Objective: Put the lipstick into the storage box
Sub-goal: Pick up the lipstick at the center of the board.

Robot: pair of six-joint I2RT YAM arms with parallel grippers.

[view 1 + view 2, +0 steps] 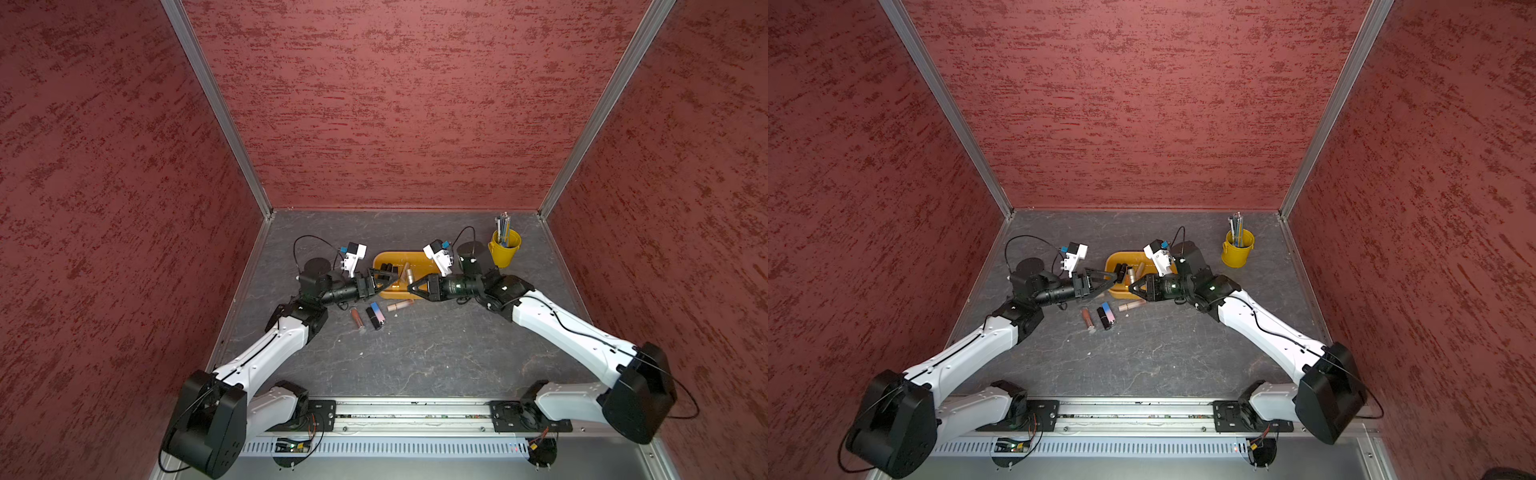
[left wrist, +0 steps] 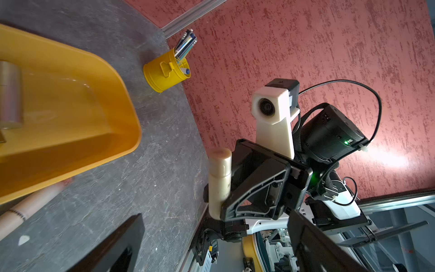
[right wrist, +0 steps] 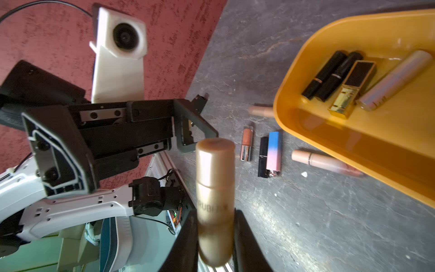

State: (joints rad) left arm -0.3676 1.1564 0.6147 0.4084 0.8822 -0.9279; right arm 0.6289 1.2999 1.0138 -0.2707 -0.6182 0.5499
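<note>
Lipstick (image 3: 215,188) is clamped crosswise by right gripper (image 1: 409,286); storage box (image 1: 392,295) lies just upper-right in the right wrist view. Left gripper (image 1: 392,280) is spread wide, empty.

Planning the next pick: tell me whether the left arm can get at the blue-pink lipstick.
Probably yes: the left gripper is open and empty, and the blue-pink lipstick lies uncovered nearby, though a black lipstick lies right beside it.

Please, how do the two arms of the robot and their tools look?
The left arm and right arm have white shells and black joints. The left tool and right tool are black, with triangular open-framed fingers. Each wrist carries a white camera housing and a thin looping black cable.
</note>
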